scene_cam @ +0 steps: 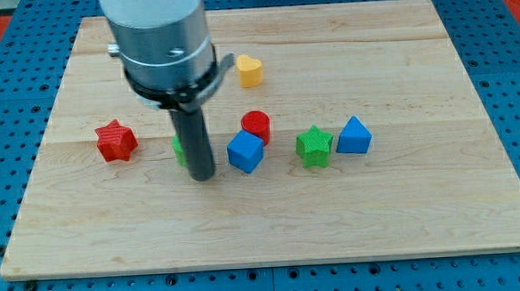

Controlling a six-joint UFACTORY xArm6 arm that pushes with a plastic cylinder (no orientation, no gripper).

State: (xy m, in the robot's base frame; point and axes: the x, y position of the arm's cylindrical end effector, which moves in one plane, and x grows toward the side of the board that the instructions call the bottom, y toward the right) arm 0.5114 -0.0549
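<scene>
Seven coloured blocks are out on the wooden board, the broad pale surface that carries everything, with blue pegboard showing round its edges. Biggest thing over it is the arm's grey cylinder, coming down from twelve o'clock and narrowing into the dark rod. My tip is planted on the board left of centre, and that is all the arm ends in: a bare rod with nothing to open or close, and nothing held. Pressed right against the rod at its nine o'clock is a green block, mostly hidden behind it, so its shape cannot be made out. At the tip's two o'clock, just beside it, sits the blue cube, turned corner-on. Touching that cube at its twelve o'clock is the red cylinder, standing upright. Well out at the tip's nine o'clock lies the red star. Over at three o'clock, the green star and the blue triangular block sit close together, seemingly touching. Smallest of all, the yellow heart rests alone near the cube's twelve o'clock, well apart.
</scene>
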